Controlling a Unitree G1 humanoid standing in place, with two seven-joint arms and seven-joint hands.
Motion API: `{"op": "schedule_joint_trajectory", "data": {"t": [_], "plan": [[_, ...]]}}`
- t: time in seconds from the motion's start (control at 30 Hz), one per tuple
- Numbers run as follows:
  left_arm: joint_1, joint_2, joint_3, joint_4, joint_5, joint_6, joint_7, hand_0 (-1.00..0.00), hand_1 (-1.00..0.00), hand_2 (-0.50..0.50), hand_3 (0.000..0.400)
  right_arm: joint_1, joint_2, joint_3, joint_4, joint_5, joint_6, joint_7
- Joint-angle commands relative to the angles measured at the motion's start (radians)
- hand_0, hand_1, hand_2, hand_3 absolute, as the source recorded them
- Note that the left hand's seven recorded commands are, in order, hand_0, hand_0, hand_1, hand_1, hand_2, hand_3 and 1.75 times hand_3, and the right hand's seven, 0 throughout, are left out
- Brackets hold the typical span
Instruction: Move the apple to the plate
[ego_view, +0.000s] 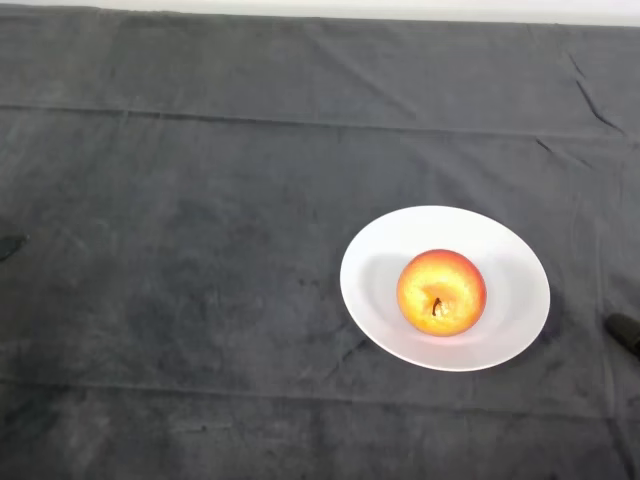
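Nearest the robot's side, the bench (200, 420) is just dark cloth (180, 200), lightly creased, with nothing lying on it. No part of the arm reaches in over this front strip, and only the dark tips of the hands show, at the left and right edges of the view, so I cannot tell whether either hand is open or closed or whether it has hold of anything.

A little further in, towards the right, sits the white plate (510, 265), a shallow round dish flat on the cloth. The apple (441, 292) rests inside it, roughly in the middle and perhaps a touch towards the near rim, touching the plate's floor and clear of its edge. It is red-orange shading to yellow. It lies tipped, so its stem end faces up and a little towards the robot, the short dark stem showing in its dimple. Being nearly round, it has no real long axis; its stem-to-base line runs close to upright, leaning slightly to the near side.

By my reckoning the job is done: the apple is on the plate and looks settled. Nothing more seems called for beyond keeping the arm away and not knocking the plate.

Beyond the plate the cloth runs on bare to a pale strip at the far edge.
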Motion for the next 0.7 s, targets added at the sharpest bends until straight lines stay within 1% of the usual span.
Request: {"op": "schedule_joint_trajectory", "data": {"t": [0.03,0.7], "plan": [[-0.032,-0.011,0.032,0.045,0.020,-0.017,-0.010,0.00,0.00,0.00,0.000,0.012,-0.012,-0.0098,-0.018,0.0066,0.002,0.0045],[-0.034,-0.019,0.039,0.045,0.027,-0.014,-0.022,0.00,0.00,0.00,0.000,0.012,-0.012,-0.0097,-0.018,0.0061,0.002,0.0051]]}}
